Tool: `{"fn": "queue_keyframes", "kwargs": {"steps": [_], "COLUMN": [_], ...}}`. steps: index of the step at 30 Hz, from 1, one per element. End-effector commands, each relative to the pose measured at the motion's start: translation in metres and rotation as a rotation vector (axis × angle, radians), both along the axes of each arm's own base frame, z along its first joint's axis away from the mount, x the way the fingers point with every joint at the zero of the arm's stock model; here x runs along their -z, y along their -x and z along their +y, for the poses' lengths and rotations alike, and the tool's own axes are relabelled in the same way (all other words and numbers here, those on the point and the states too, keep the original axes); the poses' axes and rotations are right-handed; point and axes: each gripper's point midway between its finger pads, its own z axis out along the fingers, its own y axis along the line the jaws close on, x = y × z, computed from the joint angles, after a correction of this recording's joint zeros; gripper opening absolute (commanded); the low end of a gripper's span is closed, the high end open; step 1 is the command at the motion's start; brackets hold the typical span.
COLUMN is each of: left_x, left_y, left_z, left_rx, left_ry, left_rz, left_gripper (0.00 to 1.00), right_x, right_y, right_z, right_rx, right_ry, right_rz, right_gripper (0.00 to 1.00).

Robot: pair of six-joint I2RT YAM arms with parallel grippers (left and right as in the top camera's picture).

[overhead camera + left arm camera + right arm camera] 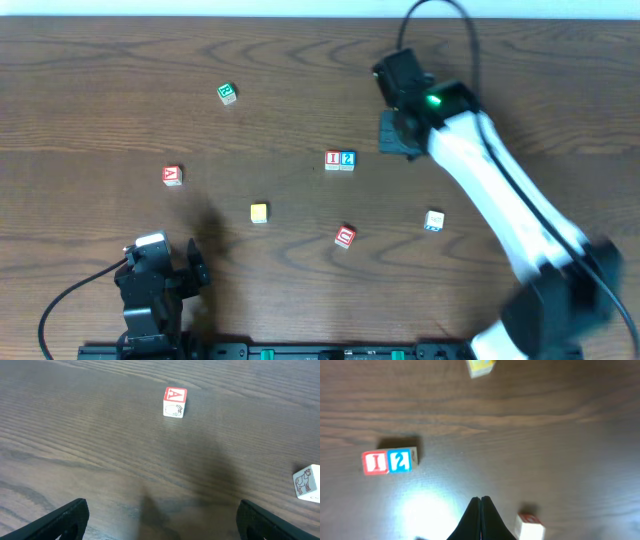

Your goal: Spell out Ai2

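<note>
- Nearest the lens in the right wrist view, the right pincer (pixel 480 510) is clenched, its fingers pressed together with nothing between them. From overhead it hangs just to the right of the paired blocks, over the table (pixel 80 100). It does not touch the wood.
- Two of the three characters are placed. The I block (pixel 375 462) and the 2 block (pixel 400 460) sit touching side by side near the middle of the table, with the I on the left.
- What is left, as I judge it, is one block. The A block (pixel 172 175) lies alone, well apart to the left with its letter face up, and must be brought against the I block's free left side.
- The left pincer (pixel 162 507) is released, its fingers spread wide and empty, near the front edge of the table. The A block lies ahead of it, some way off, so this arm looks the better placed for the fetch.
- Spare blocks lie scattered around:
  - a green block (pixel 227 93) toward the back left
  - a yellow block (pixel 259 212) in front, between the A block and the pair
  - a red block (pixel 345 237) just in front of the pair
  - a white block (pixel 433 221) to the front right
- The stretch between the A block and the I block looks bare. The yellow block sits on the near side of that line and could be nudged by a low pass.
- The right arm (pixel 500 210) spans the right side and does not cover the spot left of the I block.
</note>
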Motion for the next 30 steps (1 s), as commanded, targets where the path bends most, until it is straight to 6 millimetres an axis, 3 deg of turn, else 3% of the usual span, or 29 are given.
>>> {"fn": "queue_keyframes", "kwargs": {"steps": [1,4,7,13,14,15,16,17,20,30], "left_x": [0.003,0.003,0.003,0.003,0.003,0.003,0.003,0.003,0.003,0.003], "left_y": [0.001,0.001,0.001,0.001,0.001,0.001,0.001,0.001,0.001,0.001], "left_z": [0.002,0.002,0.002,0.002,0.002,0.002,0.002,0.002,0.002,0.002], "left_rx": [-0.009,-0.009,-0.009,-0.009,-0.009,-0.009,-0.009,-0.009,-0.009,-0.009], "left_ry": [-0.006,-0.006,-0.006,-0.006,-0.006,-0.006,-0.006,-0.006,-0.006,-0.006], "left_rz": [0.005,0.005,0.005,0.005,0.005,0.005,0.005,0.005,0.005,0.005], "left_gripper": [0.95,0.96,0.96,0.95,0.95,0.95,0.95,0.95,0.95,0.95], "right_x": [-0.005,-0.007,0.008,0.029,0.030,0.030,0.028,0.025,0.020,0.030], "right_y": [0.033,0.065,0.102,0.130,0.131,0.131,0.128,0.125,0.116,0.116], "right_z": [-0.011,-0.017,-0.024,-0.035,-0.038,-0.041,-0.046,-0.049,-0.049,-0.048], "right_rx": [0.024,0.067,0.105,0.182,0.186,0.196,0.210,0.225,0.240,0.235], "right_ry": [0.036,-0.003,-0.072,-0.186,-0.192,-0.189,-0.181,-0.171,-0.176,-0.150], "right_rz": [-0.040,-0.126,-0.190,-0.298,-0.316,-0.337,-0.368,-0.402,-0.449,-0.414], "right_gripper": [0.01,0.02,0.02,0.02,0.10,0.36,0.91,0.99,0.99,0.99]}}
